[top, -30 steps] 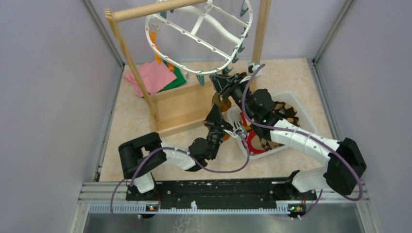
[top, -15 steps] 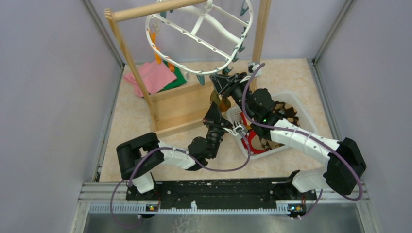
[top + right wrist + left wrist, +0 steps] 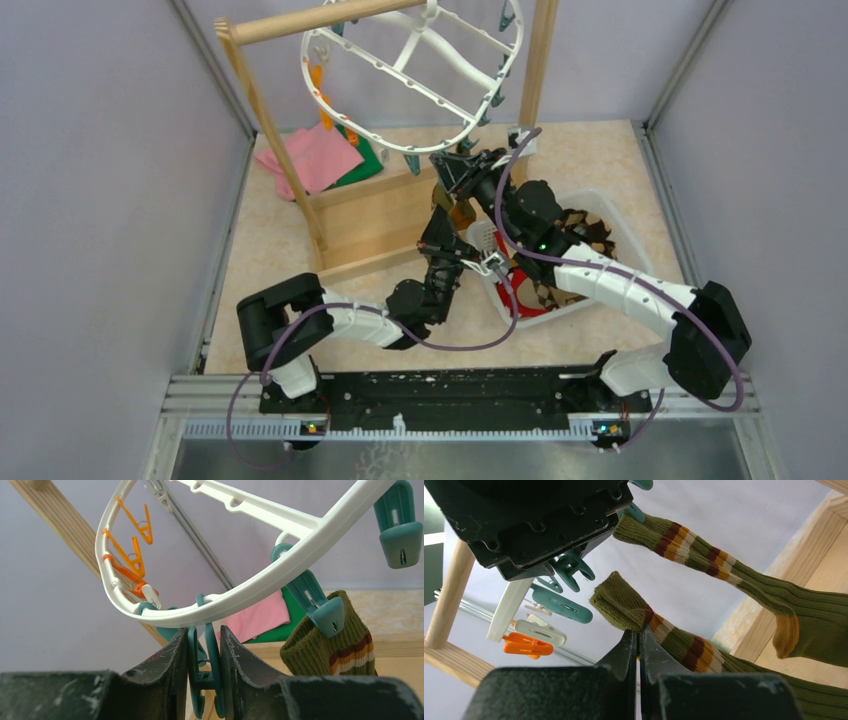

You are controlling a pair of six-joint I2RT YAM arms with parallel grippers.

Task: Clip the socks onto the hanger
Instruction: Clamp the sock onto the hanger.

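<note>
Left gripper [image 3: 638,652] is pinching the olive striped sock [image 3: 624,605].
A second sock [image 3: 704,555] is hanging above its fingertips, teal clips [image 3: 561,605] dangling left.

Left arm [image 3: 340,322] and right arm [image 3: 620,285]: white link shells between bulky black joint housings. One purple cable [image 3: 460,349] loops loosely along each arm. Green indicator light [image 3: 542,246] lit on the right arm. Right gripper [image 3: 203,630] fingers [image 3: 167,665] are matte black with pale scuffing.

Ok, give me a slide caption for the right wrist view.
Right gripper pinching a teal clip under the white hanger, beside a clipped striped sock.
</note>
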